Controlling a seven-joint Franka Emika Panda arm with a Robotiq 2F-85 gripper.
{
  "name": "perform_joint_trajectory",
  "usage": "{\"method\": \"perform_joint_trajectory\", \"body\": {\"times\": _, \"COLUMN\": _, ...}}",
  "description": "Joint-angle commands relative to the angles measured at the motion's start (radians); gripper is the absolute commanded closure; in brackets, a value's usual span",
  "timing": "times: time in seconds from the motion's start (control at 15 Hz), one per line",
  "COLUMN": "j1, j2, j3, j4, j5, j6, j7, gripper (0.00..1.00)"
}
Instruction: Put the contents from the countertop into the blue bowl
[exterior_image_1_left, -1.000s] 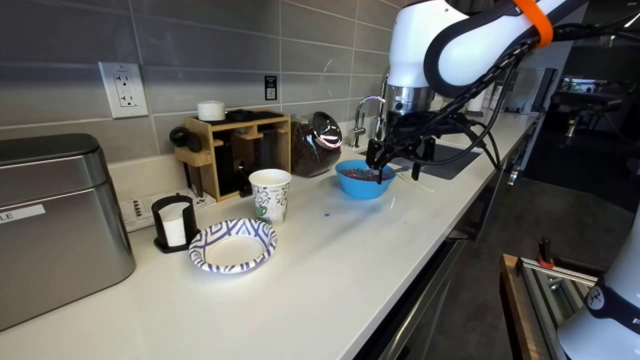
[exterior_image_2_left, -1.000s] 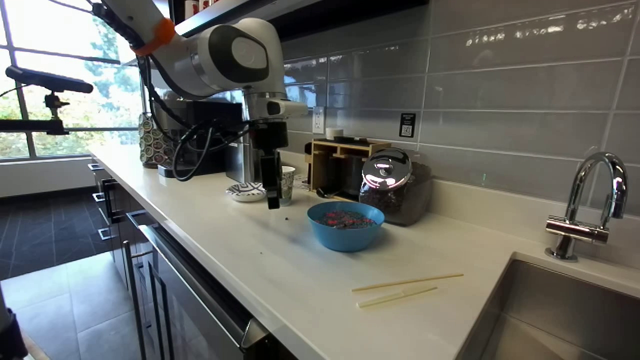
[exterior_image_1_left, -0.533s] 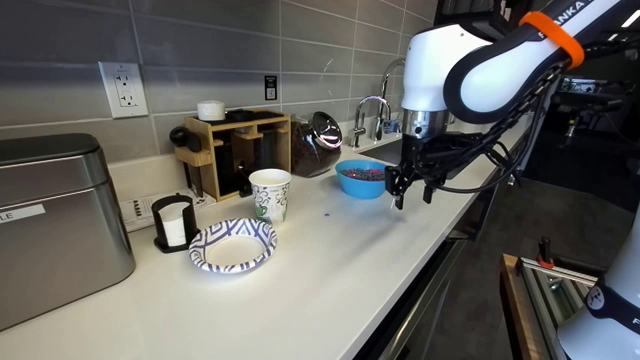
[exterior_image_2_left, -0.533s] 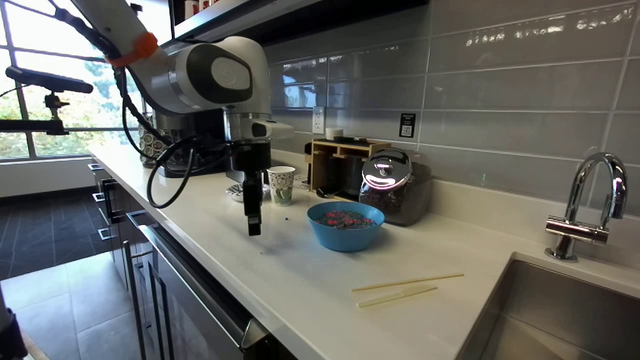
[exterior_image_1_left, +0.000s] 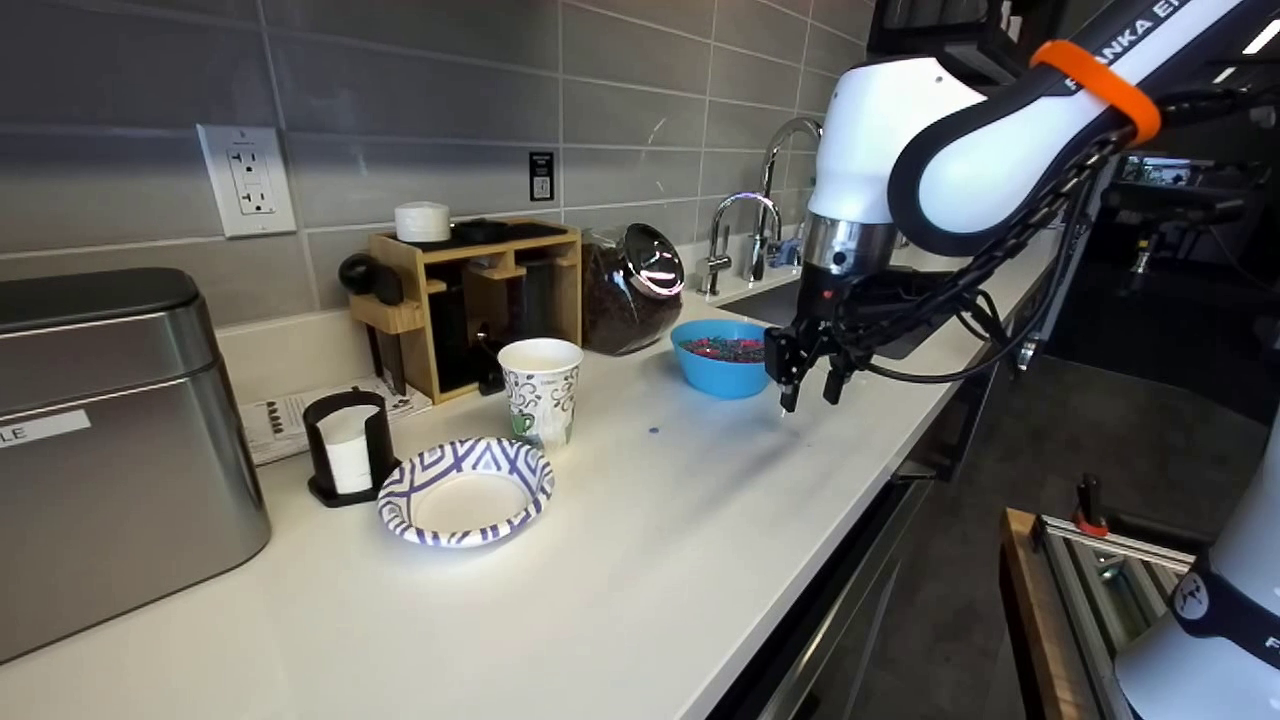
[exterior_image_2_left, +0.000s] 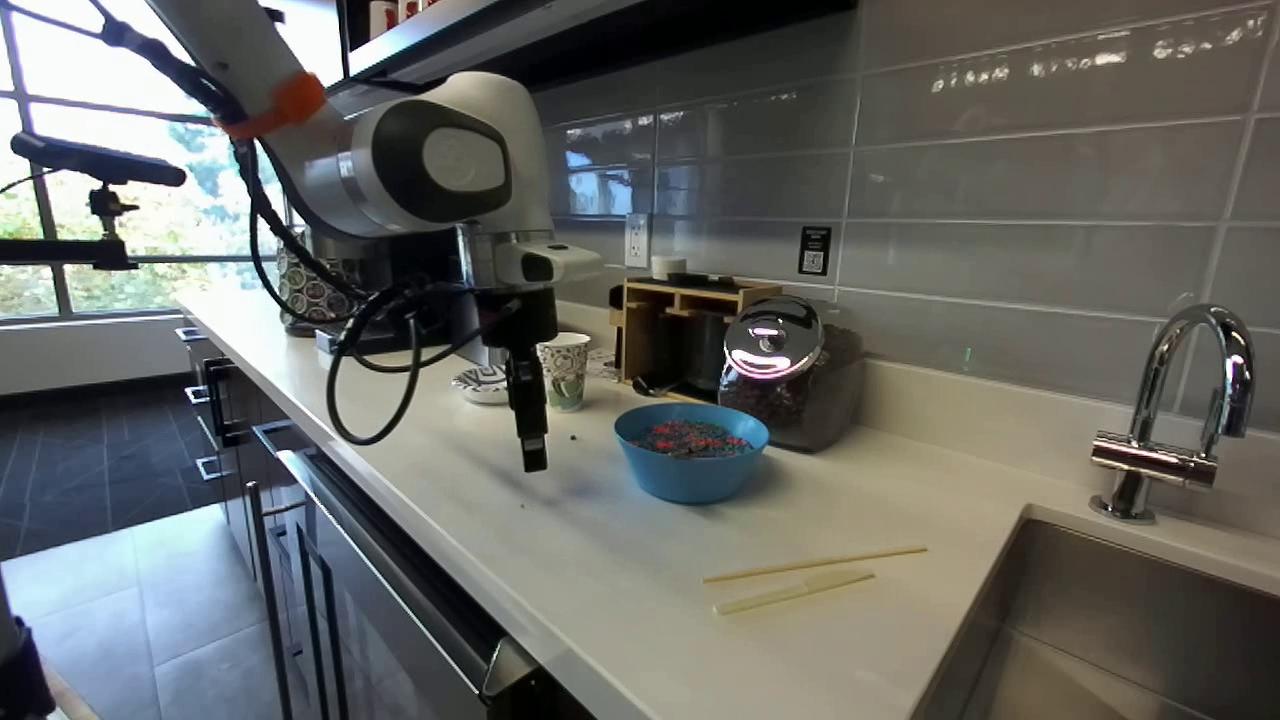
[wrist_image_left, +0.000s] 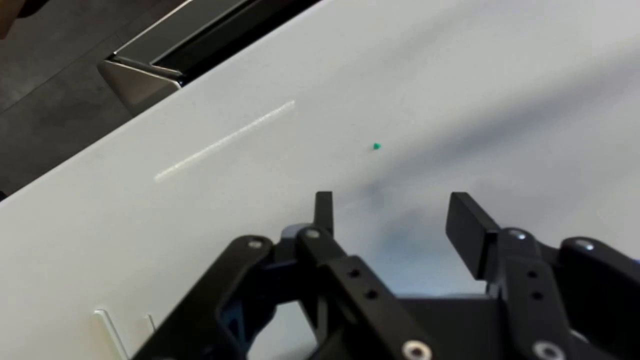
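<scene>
The bowl (exterior_image_2_left: 690, 485) stands beside my parted, empty fingers (wrist_image_left: 469, 230) and already holds many bits (exterior_image_2_left: 690, 438), but I judge a green bit (wrist_image_left: 376, 146) near them and a blue bit (exterior_image_1_left: 654, 430) farther away remain.

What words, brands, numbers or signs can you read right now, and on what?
"LE": end of a label on the steel bin
"ANKA E": robot arm, start broken by the orange band
"F": robot base, cut off by the picture's edge
Too small or blurred to read: the wall sign, paper cup and printed sheet
</scene>
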Motion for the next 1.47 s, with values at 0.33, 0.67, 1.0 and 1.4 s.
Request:
{"method": "perform_joint_trajectory", "body": {"times": 0.33, "j1": -0.008, "j2": 0.062, "j3": -0.014, "j4": 0.0, "j5": 0.041, "j6": -0.006, "j7": -0.105, "gripper": 0.49}}
{"method": "perform_joint_trajectory", "body": {"times": 0.67, "j1": -0.005, "j2": 0.096, "j3": -0.016, "j4": 0.0, "j5": 0.038, "j6": -0.01, "j7": -0.124, "gripper": 0.62}}
{"method": "perform_joint_trajectory", "body": {"times": 1.0, "j1": 0.002, "j2": 0.122, "j3": -0.02, "j4": 0.0, "j5": 0.046, "j6": 0.0, "j7": -0.145, "gripper": 0.65}}
{"method": "perform_joint_trajectory", "body": {"times": 1.4, "j1": 0.01, "j2": 0.131, "j3": -0.018, "j4": 0.001, "j5": 0.055, "j6": 0.013, "j7": -0.166, "gripper": 0.73}}
